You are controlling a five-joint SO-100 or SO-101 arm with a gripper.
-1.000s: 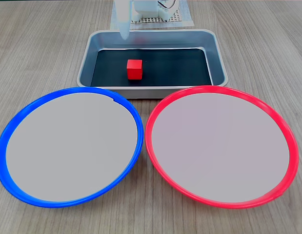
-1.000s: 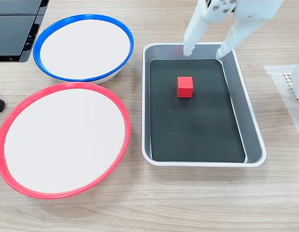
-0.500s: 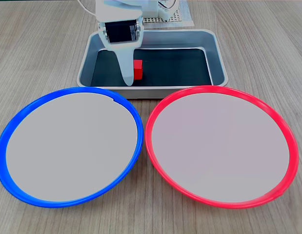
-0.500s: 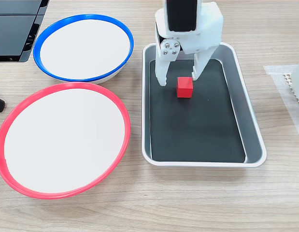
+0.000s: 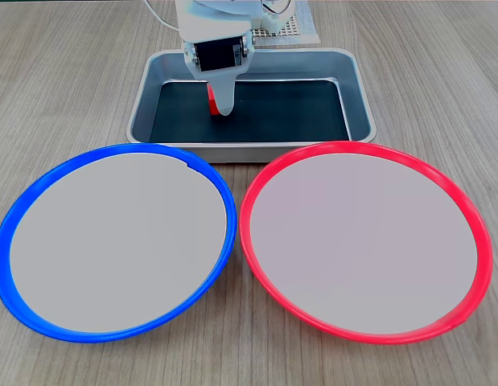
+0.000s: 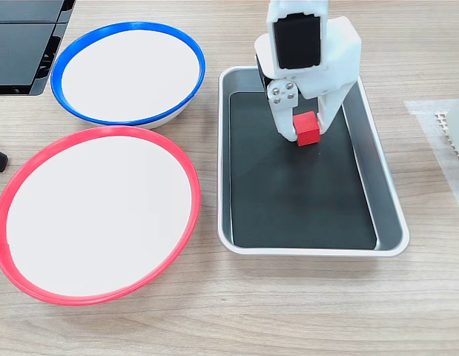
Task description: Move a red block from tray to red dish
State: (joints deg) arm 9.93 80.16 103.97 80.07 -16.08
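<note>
Scanning left to right in a fixed view: blue-rimmed plate [image 5: 112, 241] on the left, red dish [image 5: 365, 241] on the right, nothing on either. Behind them sits the tray [image 5: 357, 96], and my gripper [image 5: 223, 108] is down inside it. Fingers are clamped tight on the red block [image 6: 308, 129], which sits over the tray's black floor in the other fixed view; whether it touches the floor I cannot tell. A sliver of red peeks beside my finger [image 5: 224, 96].
</note>
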